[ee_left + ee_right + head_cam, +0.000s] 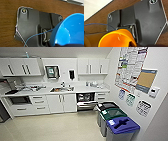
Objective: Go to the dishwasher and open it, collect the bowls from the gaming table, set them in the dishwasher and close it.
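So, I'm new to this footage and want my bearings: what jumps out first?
The bright blue bowl looms large in the left wrist view, the yellow bowl in the right. Ahead, the dishwasher stands open under the white counter, right of the sink, and three lidded bins line the right wall.

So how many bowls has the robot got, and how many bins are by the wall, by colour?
Blue bowl: 1
Yellow-orange bowl: 1
Black-lidded bin: 1
Green-lidded bin: 1
Blue-lidded bin: 1
Total: 5 things, 2 bowls and 3 bins.
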